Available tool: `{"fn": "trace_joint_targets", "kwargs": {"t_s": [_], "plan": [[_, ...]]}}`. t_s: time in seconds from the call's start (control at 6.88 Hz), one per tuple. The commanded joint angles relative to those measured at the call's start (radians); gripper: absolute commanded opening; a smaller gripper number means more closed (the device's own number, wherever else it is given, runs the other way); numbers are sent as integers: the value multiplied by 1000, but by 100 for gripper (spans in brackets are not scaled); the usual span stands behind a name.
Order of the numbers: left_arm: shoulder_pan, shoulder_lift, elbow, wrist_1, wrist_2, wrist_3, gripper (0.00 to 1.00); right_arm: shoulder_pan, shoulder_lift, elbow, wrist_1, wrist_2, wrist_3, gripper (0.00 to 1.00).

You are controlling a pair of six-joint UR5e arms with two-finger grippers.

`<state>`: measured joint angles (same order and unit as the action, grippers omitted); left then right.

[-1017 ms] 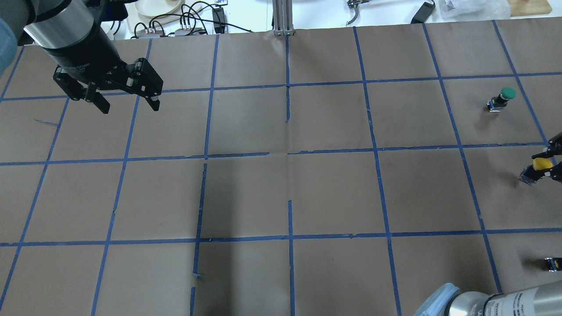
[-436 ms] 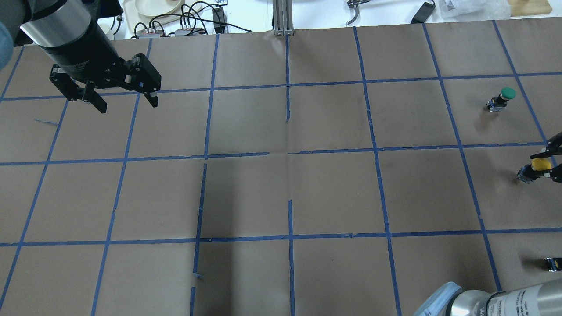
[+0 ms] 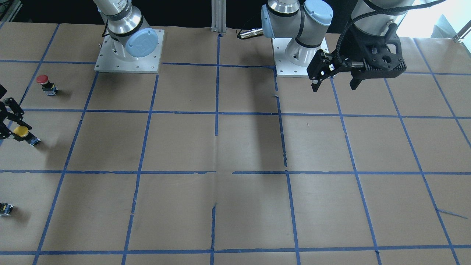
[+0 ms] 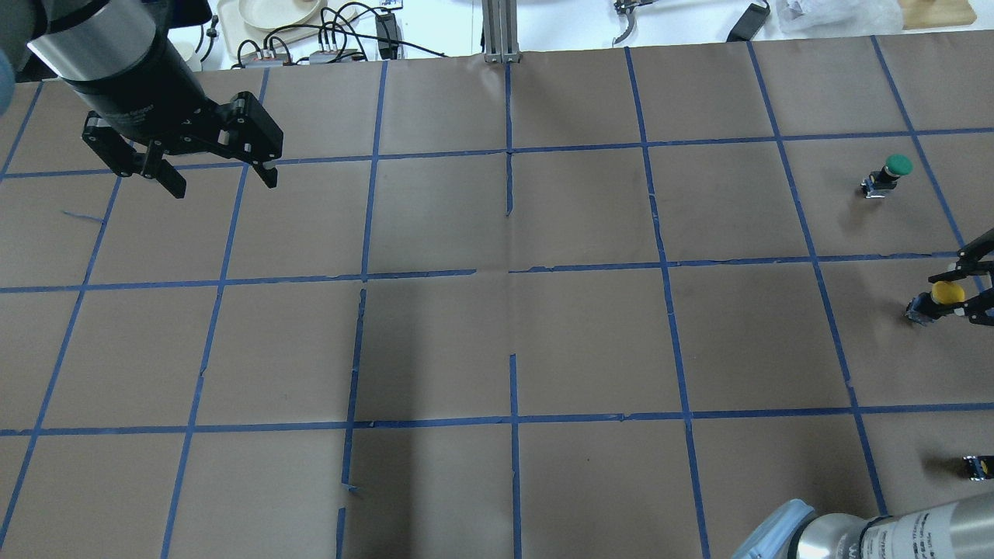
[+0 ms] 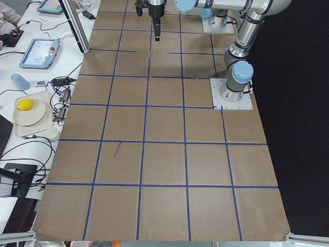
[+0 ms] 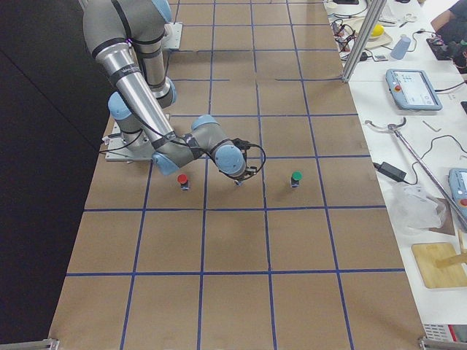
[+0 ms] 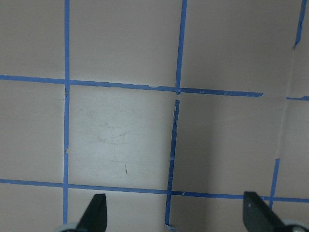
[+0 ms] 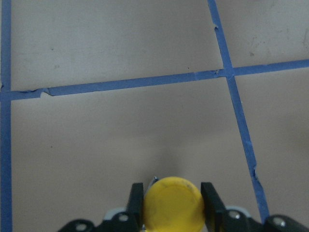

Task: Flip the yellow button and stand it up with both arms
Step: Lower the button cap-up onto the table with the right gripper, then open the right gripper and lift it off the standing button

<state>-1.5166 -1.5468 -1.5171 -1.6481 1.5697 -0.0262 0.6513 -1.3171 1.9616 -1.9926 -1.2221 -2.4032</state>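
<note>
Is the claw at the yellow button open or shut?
Shut on it: the right wrist view shows the right gripper with jaws against both sides of the yellow button.

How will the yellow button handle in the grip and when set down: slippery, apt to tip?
Probably rigid: the right gripper pinches the yellow button by its cap with no visible squashing. The cap is round and smooth, so it could swivel between the fingers. The cap looks wider than the body, so it may tip easily when stood.
</note>
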Motion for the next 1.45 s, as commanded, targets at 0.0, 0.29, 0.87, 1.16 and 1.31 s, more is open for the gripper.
{"fn": "trace_joint_targets", "kwargs": {"t_s": [0.0,0.29,0.87,1.16,1.31], "plan": [[-4,7,9,-10,-8,0,100,-1,-1,-3,4,-2,9,90],[-4,11,11,-10,-13,-1,100,-1,-20,-13,90,1,45,99],[1,33,-26,-27,-17,2,100,34,-241,-45,242,-37,577,99],[15,24,-12,-53,-16,-1,100,181,-367,-107,358,-187,1055,100],[16,21,-8,-53,-16,-1,100,267,-402,-134,401,-254,1322,100]]}}
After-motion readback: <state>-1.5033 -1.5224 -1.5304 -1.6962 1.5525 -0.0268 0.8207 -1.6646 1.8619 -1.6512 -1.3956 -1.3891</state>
